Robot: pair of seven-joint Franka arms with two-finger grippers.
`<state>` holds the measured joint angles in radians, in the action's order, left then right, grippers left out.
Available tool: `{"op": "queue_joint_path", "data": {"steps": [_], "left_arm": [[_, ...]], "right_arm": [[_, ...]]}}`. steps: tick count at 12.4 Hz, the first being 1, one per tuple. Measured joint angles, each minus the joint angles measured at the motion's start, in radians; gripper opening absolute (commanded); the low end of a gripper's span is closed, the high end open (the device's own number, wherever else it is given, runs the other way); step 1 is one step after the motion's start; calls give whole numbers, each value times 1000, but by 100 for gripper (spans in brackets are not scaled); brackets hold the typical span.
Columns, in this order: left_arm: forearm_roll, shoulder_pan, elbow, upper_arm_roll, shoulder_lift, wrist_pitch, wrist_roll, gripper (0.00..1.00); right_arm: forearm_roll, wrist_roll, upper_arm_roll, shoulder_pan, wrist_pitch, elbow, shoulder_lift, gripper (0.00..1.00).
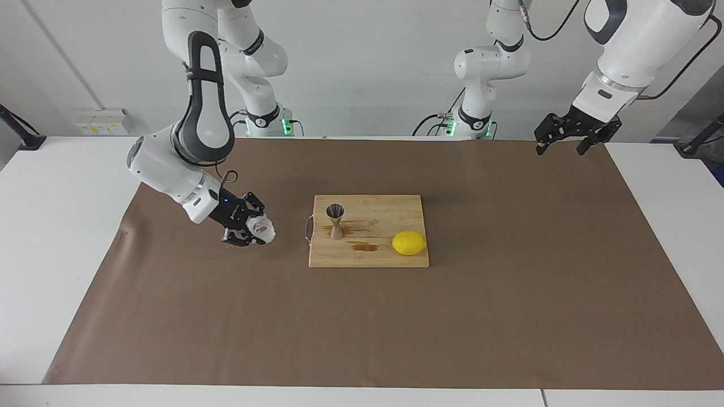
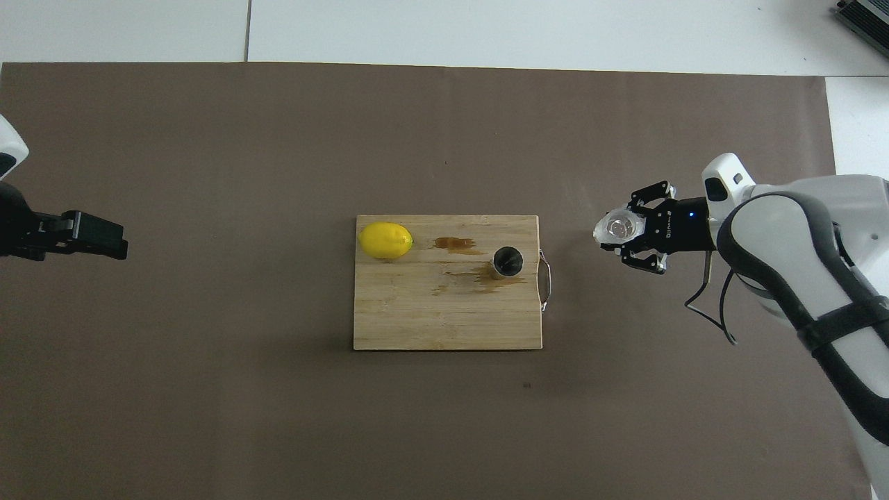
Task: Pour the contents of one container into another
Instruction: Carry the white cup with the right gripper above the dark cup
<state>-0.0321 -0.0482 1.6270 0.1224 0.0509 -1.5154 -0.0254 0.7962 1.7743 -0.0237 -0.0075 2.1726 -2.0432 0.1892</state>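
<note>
The whitish crinkly translucent cup is between the fingers of my right gripper, which is shut on it, low over the brown mat beside the board's handle end. Seen from overhead, the cup has its mouth up in the gripper. The steel hourglass jigger stands upright on the wooden cutting board, at the end toward the right arm; it also shows from overhead. My left gripper is open and empty, raised at the left arm's end of the table, and also shows from overhead.
A yellow lemon lies on the board's other end, also seen from overhead. Brown wet stains mark the board between lemon and jigger. A brown mat covers the white table.
</note>
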Motion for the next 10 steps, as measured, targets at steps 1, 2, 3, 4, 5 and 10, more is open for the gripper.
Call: {"op": "queue_joint_path", "data": {"steps": [1, 2, 3, 4, 5, 10], "left_arm": [[0, 0, 0, 0, 0, 0, 0, 100], [0, 0, 0, 0, 0, 0, 0, 100], [0, 0, 0, 0, 0, 0, 0, 100], [0, 0, 0, 0, 0, 0, 0, 100], [0, 0, 0, 0, 0, 0, 0, 100], [0, 0, 0, 0, 0, 0, 0, 100]], "right_arm": [[-18, -44, 0, 29, 11, 6, -2, 26], [-44, -88, -1, 53, 24, 9, -7, 26], [-72, -136, -1, 77, 31, 13, -14, 26], [-105, -184, -2, 98, 34, 15, -22, 26], [-137, -221, -2, 111, 35, 18, -32, 26], [-233, -332, -2, 165, 34, 20, -69, 26]]}}
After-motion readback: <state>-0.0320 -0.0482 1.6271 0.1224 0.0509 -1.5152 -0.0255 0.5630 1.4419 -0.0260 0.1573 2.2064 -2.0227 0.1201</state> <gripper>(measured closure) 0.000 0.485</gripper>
